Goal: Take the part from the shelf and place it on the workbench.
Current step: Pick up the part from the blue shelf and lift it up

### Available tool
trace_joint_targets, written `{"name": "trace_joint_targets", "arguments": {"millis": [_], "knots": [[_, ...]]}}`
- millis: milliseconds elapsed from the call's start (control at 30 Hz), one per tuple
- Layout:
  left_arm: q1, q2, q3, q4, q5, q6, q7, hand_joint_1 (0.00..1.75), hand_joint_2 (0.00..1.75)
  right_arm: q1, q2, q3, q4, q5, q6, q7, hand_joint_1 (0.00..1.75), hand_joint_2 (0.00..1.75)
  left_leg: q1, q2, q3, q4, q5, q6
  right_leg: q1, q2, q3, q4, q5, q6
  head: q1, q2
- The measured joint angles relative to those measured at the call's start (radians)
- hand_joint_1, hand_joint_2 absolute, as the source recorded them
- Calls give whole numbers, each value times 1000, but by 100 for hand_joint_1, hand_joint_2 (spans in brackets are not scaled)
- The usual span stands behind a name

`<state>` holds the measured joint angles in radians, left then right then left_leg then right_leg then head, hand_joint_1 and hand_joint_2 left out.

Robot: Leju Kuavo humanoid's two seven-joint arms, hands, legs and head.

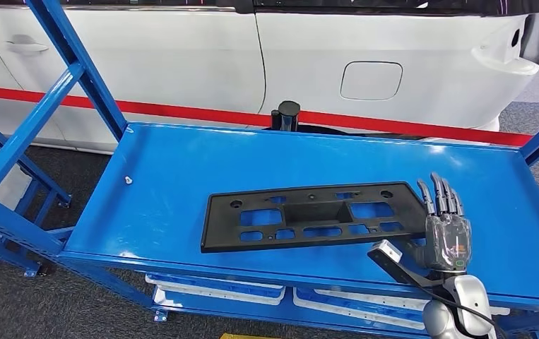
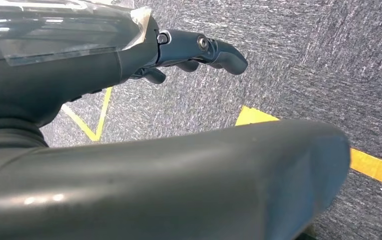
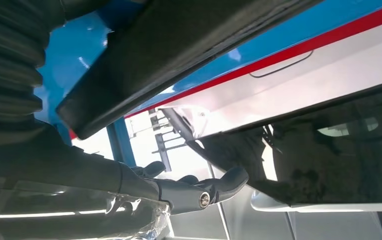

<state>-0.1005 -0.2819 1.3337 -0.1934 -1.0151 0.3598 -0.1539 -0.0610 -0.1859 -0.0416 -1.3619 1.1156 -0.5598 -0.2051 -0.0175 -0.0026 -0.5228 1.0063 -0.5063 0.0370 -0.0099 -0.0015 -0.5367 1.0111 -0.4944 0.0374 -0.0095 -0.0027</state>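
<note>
The black plastic part (image 1: 309, 215), a long flat bracket with rectangular cut-outs and round holes, lies flat on the blue shelf (image 1: 181, 155), toward the front edge and near the middle from left to right. Its right end reaches the right hand (image 1: 444, 226), which stands at the front right of the shelf with fingers (image 1: 439, 192) extended upward and close together. The fingers sit at the part's right end; they are open and have not closed on it. In the right wrist view, the part's dark edge (image 3: 178, 55) runs just above the hand (image 3: 188, 187). The left hand (image 2: 199, 50) hangs above grey carpet (image 2: 304, 60) with yellow floor lines (image 2: 374, 167), fingers open and extended and holding nothing. A white car (image 1: 393, 63) stands behind the shelf.
</note>
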Motion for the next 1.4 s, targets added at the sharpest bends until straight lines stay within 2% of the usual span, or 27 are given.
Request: {"name": "trace_joint_targets", "arguments": {"millis": [233, 400, 600, 733, 933, 1400], "knots": [[0, 0, 0, 0, -2, 6, 5, 0, 0, -67, 10, 2, 96, -124, -9, -115, 0, 175, 0, 7, 1, -1, 0, 0, 0, 6, 1, 0, 2, 1, 0, 0], [0, 0, 0, 1, -2, 10, 12, 0, 0, -102, 9, 9, 143, -240, 45, -240, 0, 175, 0, 15, 1, -1, 1, 2, 0, 13, -2, 0, 8, 0, 0, 0], [0, 0, 0, 1, -2, 16, 15, 0, 0, -139, 3, 15, 185, -276, 88, -285, 2, 175, -1, 18, 0, 0, 6, 5, 0, 16, -3, -1, 15, 1, 0, 0], [0, 0, 0, 1, -1, 18, 16, 0, 0, -152, 2, 18, 201, -280, 100, -295, 143, 175, -1, 18, 0, 0, 8, 5, 0, 16, -4, -1, 18, 1, 0, 0], [0, 1, 0, 1, 0, 19, 15, 0, 0, -164, -1, 26, 216, -283, 109, -304, 135, 175, -1, 18, 0, 0, 10, 6, 0, 16, -4, -1, 20, 1, 0, 0], [0, 1, 0, 1, 2, 16, 5, 0, 0, -161, -7, 34, 221, -285, 88, -309, 163, 175, -1, 18, 0, 0, 11, 6, 0, 16, -4, -1, 20, 1, 0, 0]]}}
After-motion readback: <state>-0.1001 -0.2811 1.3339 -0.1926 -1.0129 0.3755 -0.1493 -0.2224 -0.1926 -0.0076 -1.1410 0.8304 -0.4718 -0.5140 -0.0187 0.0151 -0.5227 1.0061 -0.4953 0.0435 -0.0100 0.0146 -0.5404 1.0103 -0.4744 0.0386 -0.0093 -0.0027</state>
